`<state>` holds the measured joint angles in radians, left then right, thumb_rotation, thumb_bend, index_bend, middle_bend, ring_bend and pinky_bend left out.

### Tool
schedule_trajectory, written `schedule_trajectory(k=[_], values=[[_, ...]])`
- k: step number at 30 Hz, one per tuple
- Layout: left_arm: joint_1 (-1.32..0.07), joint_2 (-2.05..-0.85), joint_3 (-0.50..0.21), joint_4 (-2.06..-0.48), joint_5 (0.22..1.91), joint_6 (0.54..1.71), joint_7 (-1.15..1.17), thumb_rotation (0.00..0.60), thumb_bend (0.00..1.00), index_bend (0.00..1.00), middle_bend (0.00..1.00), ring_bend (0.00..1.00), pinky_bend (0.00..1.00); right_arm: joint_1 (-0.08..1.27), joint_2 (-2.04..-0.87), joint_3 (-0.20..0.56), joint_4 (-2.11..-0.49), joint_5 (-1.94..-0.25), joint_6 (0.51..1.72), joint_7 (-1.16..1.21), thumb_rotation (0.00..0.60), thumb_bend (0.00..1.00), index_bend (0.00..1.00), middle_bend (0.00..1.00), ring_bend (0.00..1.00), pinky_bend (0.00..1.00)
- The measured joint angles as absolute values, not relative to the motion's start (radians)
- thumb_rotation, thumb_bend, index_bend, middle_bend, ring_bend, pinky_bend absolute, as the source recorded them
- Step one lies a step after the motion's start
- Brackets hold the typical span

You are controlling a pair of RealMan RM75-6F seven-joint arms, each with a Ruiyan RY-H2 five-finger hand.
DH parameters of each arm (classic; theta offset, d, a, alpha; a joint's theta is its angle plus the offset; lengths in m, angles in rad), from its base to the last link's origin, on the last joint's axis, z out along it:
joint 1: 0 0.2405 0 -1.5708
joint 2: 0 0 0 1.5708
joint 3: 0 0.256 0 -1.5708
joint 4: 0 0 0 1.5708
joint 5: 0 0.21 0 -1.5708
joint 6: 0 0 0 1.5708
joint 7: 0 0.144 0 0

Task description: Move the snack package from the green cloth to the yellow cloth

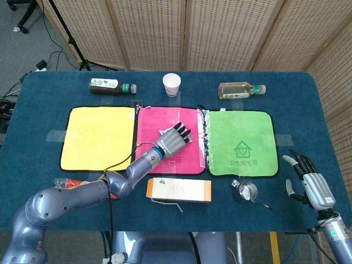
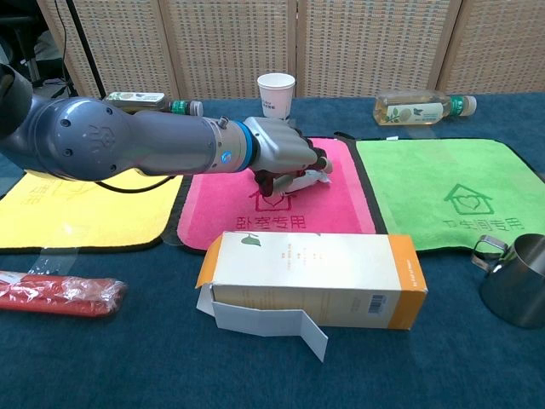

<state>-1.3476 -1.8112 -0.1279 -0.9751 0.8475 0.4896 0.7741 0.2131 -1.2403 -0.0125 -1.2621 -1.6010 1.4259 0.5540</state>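
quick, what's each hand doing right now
Left hand: closed on the snack package, over the pink cloth.
Right hand: open, holding nothing.

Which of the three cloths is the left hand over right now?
The pink cloth, the middle one. The left hand is above it, between the yellow cloth and green cloth.

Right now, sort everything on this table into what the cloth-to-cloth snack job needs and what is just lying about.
Job:
- snack package, under the left hand, over the pink cloth
- green cloth
- yellow cloth

Lying about:
- paper cup
- dark bottle
- clear bottle
- orange box
- metal cup
- red packet
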Motion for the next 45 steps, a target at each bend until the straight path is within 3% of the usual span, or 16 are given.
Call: schedule_trajectory(k=[9, 23, 45], values=[[-1.346, -1.801, -0.087, -0.985, 0.864, 0.500, 0.741, 0.600, 0.75, 0.00, 0.00, 0.00, 0.00, 0.213, -1.241, -0.015, -1.262, -1.611, 1.424, 0.555, 0.600, 0.65, 0.12, 0.00, 0.00, 0.00], [-1.276, -1.681, 0.013, -1.131, 0.844, 0.589, 0.747, 0.600, 0.75, 0.00, 0.00, 0.00, 0.00, 0.213, -1.243, -0.024, -1.277, -1.636, 1.430, 0.532, 0.600, 0.65, 0.12, 0.00, 0.00, 0.00], [-1.177, -1.519, 0.108, -1.316, 0.823, 0.710, 0.770, 0.600, 0.75, 0.00, 0.00, 0.00, 0.00, 0.205, -1.240, -0.040, -1.308, -1.676, 1.463, 0.496, 0.600, 0.65, 0.12, 0.00, 0.00, 0.00]])
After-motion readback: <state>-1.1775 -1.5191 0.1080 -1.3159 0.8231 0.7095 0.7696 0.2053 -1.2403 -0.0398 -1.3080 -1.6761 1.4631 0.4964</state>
